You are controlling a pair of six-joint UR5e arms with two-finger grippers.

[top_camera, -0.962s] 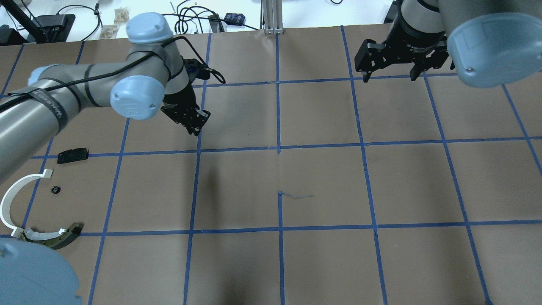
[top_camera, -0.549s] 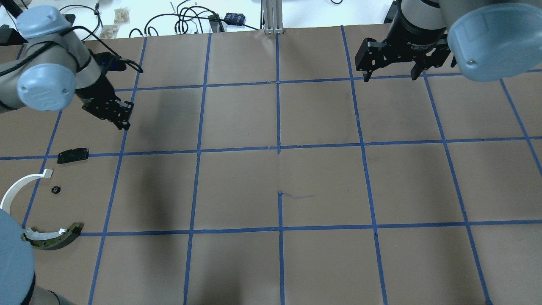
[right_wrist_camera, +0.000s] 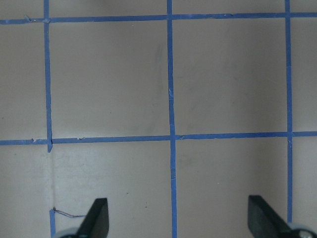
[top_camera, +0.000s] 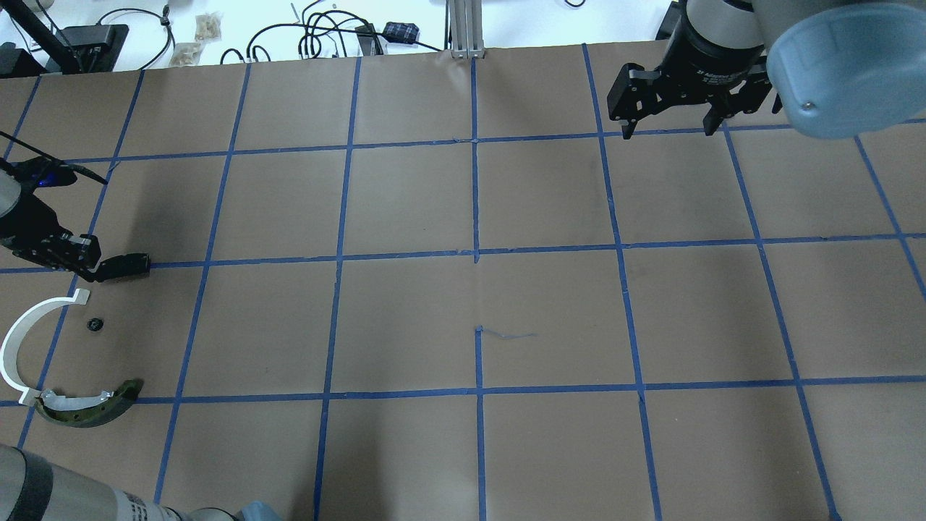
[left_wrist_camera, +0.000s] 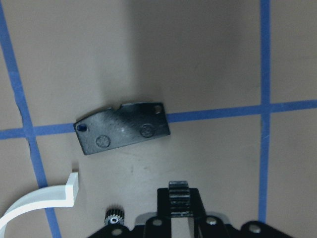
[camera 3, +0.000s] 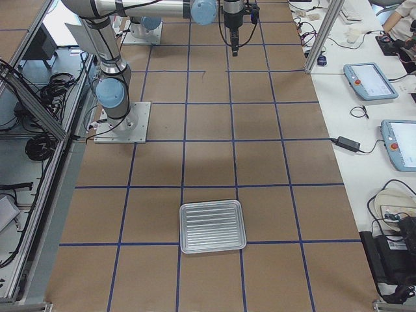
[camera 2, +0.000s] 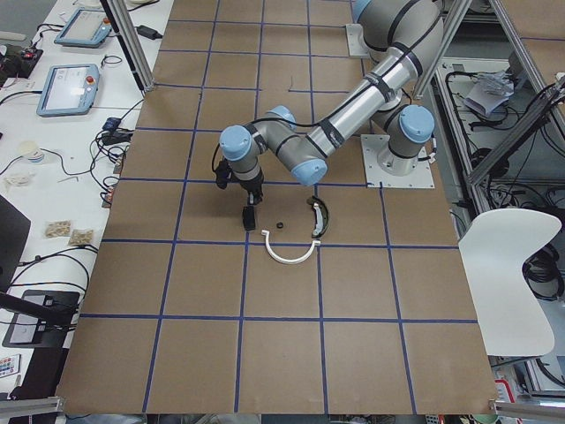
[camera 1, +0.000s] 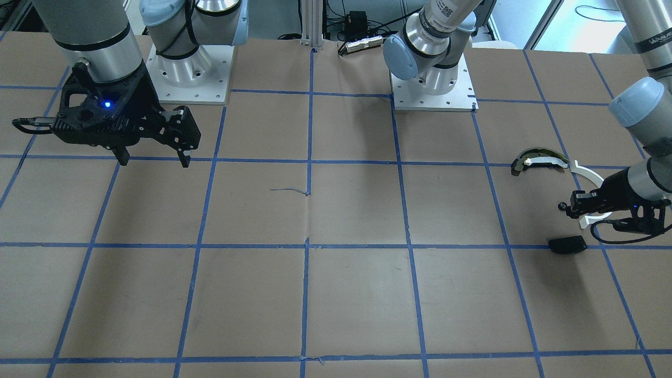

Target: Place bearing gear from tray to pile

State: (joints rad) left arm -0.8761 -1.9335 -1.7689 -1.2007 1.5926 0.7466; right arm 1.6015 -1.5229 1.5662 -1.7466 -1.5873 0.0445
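My left gripper (top_camera: 88, 269) hovers low at the black plate's (top_camera: 124, 265) left end. In the left wrist view its jaws (left_wrist_camera: 179, 198) are shut on a small black toothed gear. A tiny black bearing gear (top_camera: 94, 324) with a centre hole lies on the table in the pile, beside the white half-ring strip (top_camera: 22, 340) and above the dark curved piece (top_camera: 90, 409). It also shows in the left wrist view (left_wrist_camera: 115, 216), below the plate (left_wrist_camera: 124, 128). My right gripper (top_camera: 665, 126) is open and empty at the far right.
The silver tray (camera 3: 213, 226) shows only in the exterior right view and looks empty. The table is brown paper with a blue tape grid (top_camera: 476, 253). Cables and boxes (top_camera: 325, 36) lie beyond the far edge.
My left arm has swung from the table's left-middle far to the left and now sits over the pile by the black plate. The right arm has not moved.
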